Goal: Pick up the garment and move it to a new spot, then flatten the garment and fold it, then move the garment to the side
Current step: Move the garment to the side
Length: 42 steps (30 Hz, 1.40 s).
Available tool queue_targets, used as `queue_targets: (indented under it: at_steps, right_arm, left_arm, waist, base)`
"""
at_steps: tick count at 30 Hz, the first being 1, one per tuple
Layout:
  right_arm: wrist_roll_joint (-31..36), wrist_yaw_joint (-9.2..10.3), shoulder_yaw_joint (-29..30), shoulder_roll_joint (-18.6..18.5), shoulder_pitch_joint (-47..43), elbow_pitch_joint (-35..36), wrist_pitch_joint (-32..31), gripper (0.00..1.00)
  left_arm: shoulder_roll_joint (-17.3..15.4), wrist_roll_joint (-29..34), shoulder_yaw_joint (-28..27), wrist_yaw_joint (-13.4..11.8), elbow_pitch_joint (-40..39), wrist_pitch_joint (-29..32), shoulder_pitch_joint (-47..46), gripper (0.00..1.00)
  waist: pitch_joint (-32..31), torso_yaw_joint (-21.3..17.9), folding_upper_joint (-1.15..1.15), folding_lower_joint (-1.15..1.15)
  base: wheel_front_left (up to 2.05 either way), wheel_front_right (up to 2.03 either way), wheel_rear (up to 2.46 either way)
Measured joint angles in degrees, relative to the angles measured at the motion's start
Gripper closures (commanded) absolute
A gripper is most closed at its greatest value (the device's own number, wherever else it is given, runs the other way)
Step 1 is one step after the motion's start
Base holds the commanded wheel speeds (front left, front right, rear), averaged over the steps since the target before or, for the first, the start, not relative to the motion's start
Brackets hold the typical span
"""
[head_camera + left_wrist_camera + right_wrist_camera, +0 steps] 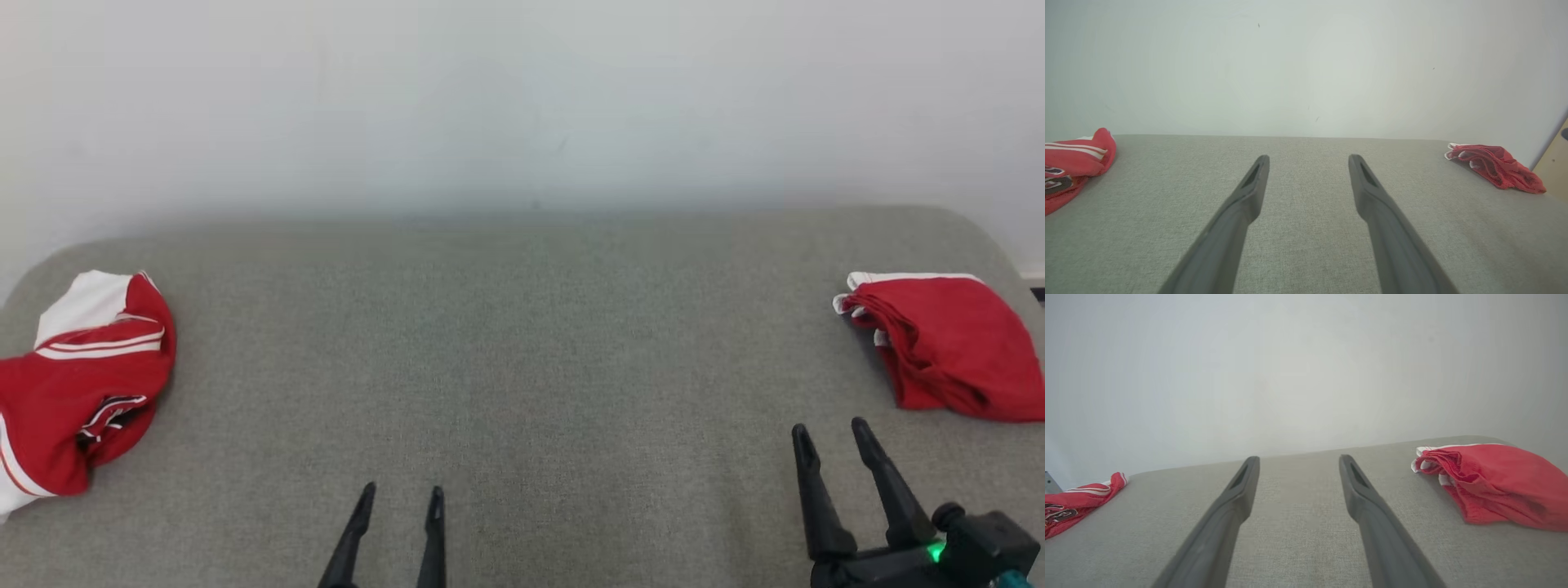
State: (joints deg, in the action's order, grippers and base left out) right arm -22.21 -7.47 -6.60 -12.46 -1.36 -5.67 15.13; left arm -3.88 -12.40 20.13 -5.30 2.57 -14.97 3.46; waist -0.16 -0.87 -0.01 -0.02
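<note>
A crumpled red garment (pixel 86 384) with white stripes and a white panel lies at the far left edge of the grey padded table (pixel 522 343); it also appears in the left wrist view (pixel 1073 163) and the right wrist view (pixel 1077 498). A second red garment (pixel 947 343) with white trim lies bunched at the far right (pixel 1494 165) (pixel 1498 482). My left gripper (pixel 402 490) (pixel 1309 157) stands open over the table's front middle, holding nothing. My right gripper (pixel 829 427) (pixel 1299 458) is open too, just in front and left of the right garment, not touching it.
A plain pale wall (pixel 522 98) rises right behind the table's far edge. The table's corners are rounded at the back left and back right. A wide stretch of bare grey cloth lies between the two garments.
</note>
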Motion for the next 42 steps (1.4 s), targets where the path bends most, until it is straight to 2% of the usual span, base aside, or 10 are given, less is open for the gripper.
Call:
queue_targets:
  at_steps: [8,15,23,42]
  right_arm:
    - [3.19,0.0,-1.91,0.92,-6.05,6.83,0.01,0.0]
    - [5.19,0.0,-1.87,0.58,-9.9,6.9,0.0,0.0]
    - [5.65,0.0,-1.46,0.87,-10.67,6.38,0.0,0.0]
    - [5.77,0.0,-1.69,1.32,-10.68,4.97,0.0,0.0]
  left_arm:
    - [0.47,0.08,-5.33,-0.15,0.1,0.0,3.93,0.0]
    - [0.77,2.37,-8.16,1.16,0.24,0.0,6.23,0.0]
    - [0.9,4.94,-8.96,2.29,0.38,0.0,7.15,0.0]
    - [0.93,5.55,-9.18,3.35,2.08,0.0,7.98,0.0]
  waist:
    - [-3.13,-1.53,0.0,0.01]
    - [-5.33,-2.41,0.01,0.01]
    - [-6.24,-2.71,0.01,0.01]
    - [-6.33,-2.6,0.01,0.02]
  base:
    - [0.0,0.0,0.0]
    - [0.0,0.0,0.0]
    - [0.0,0.0,0.0]
    - [0.0,0.0,0.0]
